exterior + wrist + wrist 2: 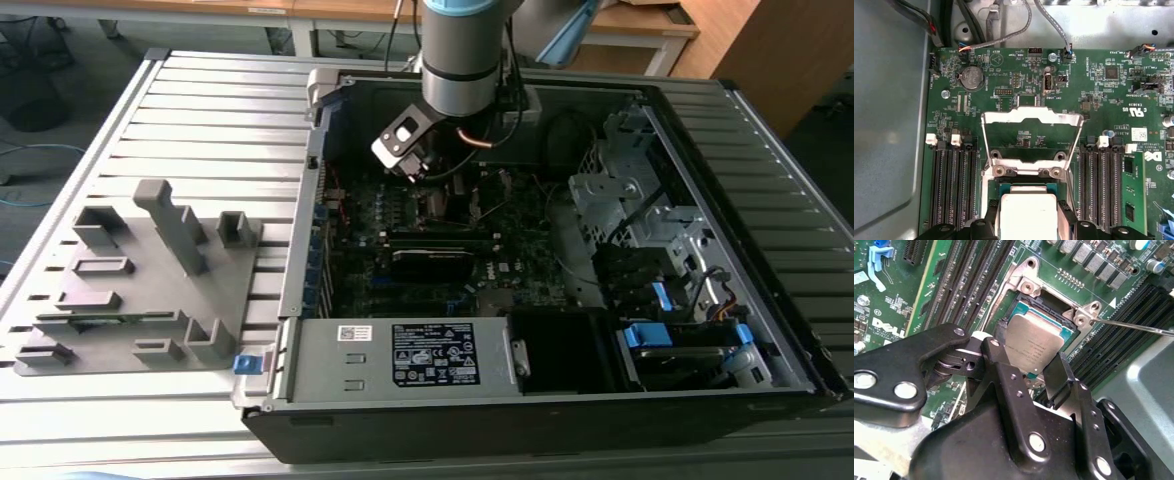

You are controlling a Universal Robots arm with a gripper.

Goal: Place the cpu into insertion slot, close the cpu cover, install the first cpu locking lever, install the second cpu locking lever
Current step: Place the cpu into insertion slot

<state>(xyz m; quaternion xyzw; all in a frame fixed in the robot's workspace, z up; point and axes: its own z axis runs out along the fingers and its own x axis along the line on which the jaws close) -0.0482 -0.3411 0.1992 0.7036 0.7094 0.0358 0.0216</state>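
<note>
Gripper: in the exterior view the gripper is lowered into the open case, over the far part of the board.
Fingers: the two black fingers are closed onto opposite edges of the cpu, which is pinched between them; the same hold is seen in the second wrist view, with a finger on each side of the chip.
Cpu: the cpu is held between the fingertips with its grey metal face up, directly over the slot. Whether it is seated or held just above cannot be told.
Slot: the slot is seen just beyond the fingertips as a dark square edge with a silvery rim, partly hidden by the chip.
Cover: the cover is swung open and stands beyond the slot, farther from the fingers than the chip. Green board is seen through its cut-out middle.
Rod: a thin metal rod is seen beside a corner of the slot's rim, reaching away from the fingers and clear of them.
Memory slots: rows of long black memory slots are laid out on both outer sides of the fingers, parallel to them.
Board: the green board extends beyond the cover, with a coin cell well apart from the fingertips.
Surroundings: the case is set on a slatted table; a grey tray lies beside the case, far from the gripper.
</note>
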